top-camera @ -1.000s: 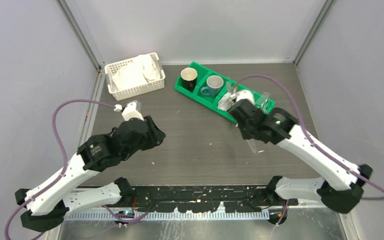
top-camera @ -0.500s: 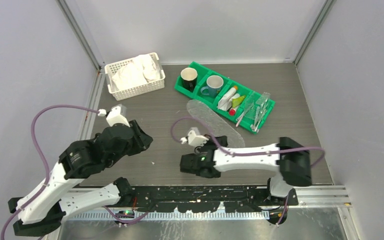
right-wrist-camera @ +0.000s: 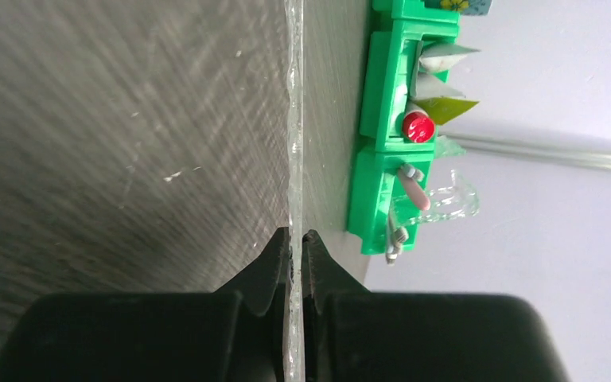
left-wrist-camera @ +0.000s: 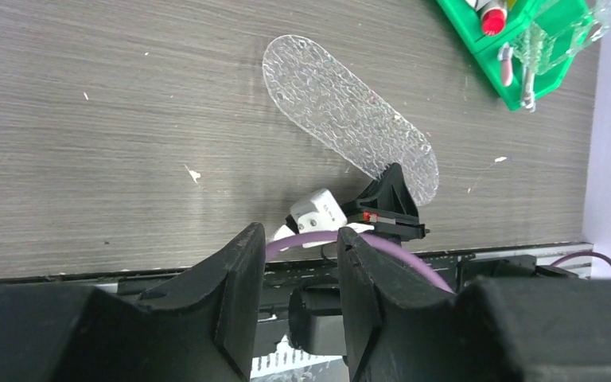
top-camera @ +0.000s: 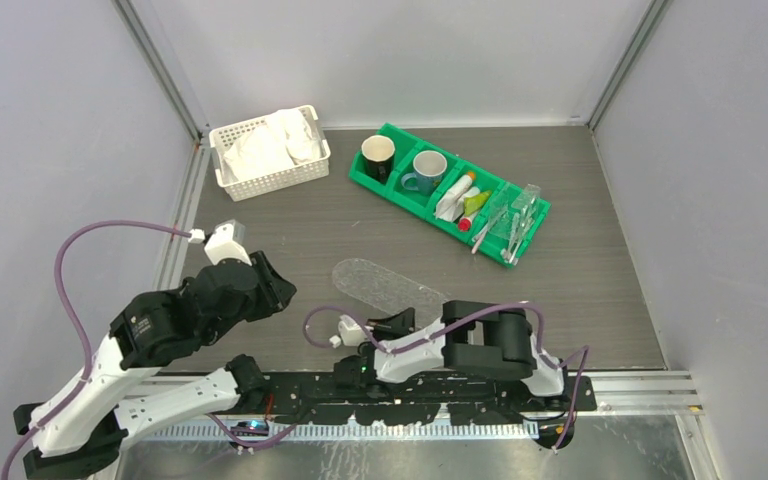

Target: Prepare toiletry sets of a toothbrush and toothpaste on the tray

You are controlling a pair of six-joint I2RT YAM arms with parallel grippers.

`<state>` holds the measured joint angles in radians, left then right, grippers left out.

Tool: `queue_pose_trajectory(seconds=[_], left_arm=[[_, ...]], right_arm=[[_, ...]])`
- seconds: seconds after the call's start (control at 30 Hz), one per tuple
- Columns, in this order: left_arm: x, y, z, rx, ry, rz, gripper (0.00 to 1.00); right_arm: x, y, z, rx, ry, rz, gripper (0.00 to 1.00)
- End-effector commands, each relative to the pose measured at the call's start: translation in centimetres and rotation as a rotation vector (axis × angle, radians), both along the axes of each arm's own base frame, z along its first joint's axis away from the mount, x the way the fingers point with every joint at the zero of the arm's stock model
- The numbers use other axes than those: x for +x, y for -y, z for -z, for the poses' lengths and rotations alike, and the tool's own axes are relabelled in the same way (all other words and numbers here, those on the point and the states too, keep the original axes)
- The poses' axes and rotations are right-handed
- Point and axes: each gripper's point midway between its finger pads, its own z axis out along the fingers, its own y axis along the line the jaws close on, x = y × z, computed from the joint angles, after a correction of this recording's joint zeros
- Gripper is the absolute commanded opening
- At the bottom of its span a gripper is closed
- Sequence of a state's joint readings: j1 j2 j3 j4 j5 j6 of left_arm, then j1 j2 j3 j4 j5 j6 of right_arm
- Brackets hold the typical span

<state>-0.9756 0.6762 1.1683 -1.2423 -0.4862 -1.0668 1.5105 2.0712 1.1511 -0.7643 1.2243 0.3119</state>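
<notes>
Clamping tray (top-camera: 380,283) edge, right end effector (right-wrist-camera: 297,237) has brought it nearer; left end effector (left-wrist-camera: 301,274) fingers apart.

The dark grey wood-grain bench (top-camera: 580,280) carries a white plastic lattice basket (top-camera: 270,183) at its far left and, a small gap to the right, a long green four-compartment plastic bin (top-camera: 358,172) set at a slant. Nearer the front edge, a clear pebble-textured oval plastic tray (top-camera: 385,286) is held above the boards by the right end effector, with small white flecks (left-wrist-camera: 194,173) scattered around it.
</notes>
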Motion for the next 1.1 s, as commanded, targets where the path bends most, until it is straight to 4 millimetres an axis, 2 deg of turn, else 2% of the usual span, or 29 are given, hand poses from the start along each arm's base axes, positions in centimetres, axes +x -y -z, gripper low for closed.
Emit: queue_pose_trajectory(seconds=[0.0,0.07,0.13,0.17,0.2,0.23,0.3,0.37,0.4,0.53,0.7,0.73,0.83,0.9,1.0,1.07], left_arm=[[0.3,0.4,0.7,-0.002,0.002,-0.01,0.4],[0.4,0.8,1.0,-0.005,-0.004,-0.002,0.4],[0.5,1.2,1.2,-0.006,-0.01,0.006,0.4],[0.5,1.3,1.3,-0.007,-0.015,0.009,0.4],[0.5,1.4,1.3,-0.006,-0.015,0.01,0.4],[0.5,1.4,1.3,-0.007,-0.016,0.012,0.4],[0.6,1.5,1.4,-0.006,-0.013,0.011,0.4],[0.6,1.7,1.5,-0.01,-0.014,0.013,0.4],[0.6,1.8,1.6,-0.01,-0.018,0.016,0.4],[0.7,2.3,2.2,-0.009,-0.029,0.025,0.4],[1.4,3.3,2.5,-0.005,-0.023,0.033,0.41],[1.6,3.6,2.7,-0.002,-0.022,0.035,0.41],[2.2,4.8,3.3,0.013,-0.037,0.051,0.41],[2.3,5.7,3.9,0.017,-0.057,0.067,0.41],[2.4,6.7,4.8,0.005,-0.075,0.086,0.41],[2.4,6.9,5.2,0.002,-0.08,0.083,0.41]], right_arm=[[-0.8,-2.9,1.7,0.067,-0.024,-0.051,0.06],[-1.1,-3.0,3.0,0.031,-0.038,-0.054,0.19],[-1.7,-3.4,3.3,0.015,-0.028,-0.069,0.25],[-2.1,-3.5,3.5,0.011,-0.029,-0.081,0.32],[-2.6,-3.8,3.5,0.013,-0.035,-0.091,0.47],[-3.2,-4.0,3.4,0.021,-0.038,-0.102,0.59],[-4.3,-4.5,3.1,0.044,-0.049,-0.115,0.62],[-5.4,-4.9,2.3,0.083,-0.054,-0.124,0.82],[-6.1,-5.2,1.7,0.108,-0.058,-0.132,0.9],[-8.4,-5.9,-2.1,0.253,-0.106,-0.149,0.96],[-9.4,-5.1,-8.6,0.548,-0.217,-0.112,1.0],[-9.3,-5.0,-9.4,0.609,-0.254,-0.102,1.0],[-7.6,-3.5,-10.4,0.753,-0.365,-0.011,0.98],[-6.3,-2.0,-10.5,0.784,-0.373,0.035,0.96],[-5.6,-0.2,-9.4,0.734,-0.364,0.076,0.95],[-5.8,0.1,-8.4,0.711,-0.376,0.101,0.95]])
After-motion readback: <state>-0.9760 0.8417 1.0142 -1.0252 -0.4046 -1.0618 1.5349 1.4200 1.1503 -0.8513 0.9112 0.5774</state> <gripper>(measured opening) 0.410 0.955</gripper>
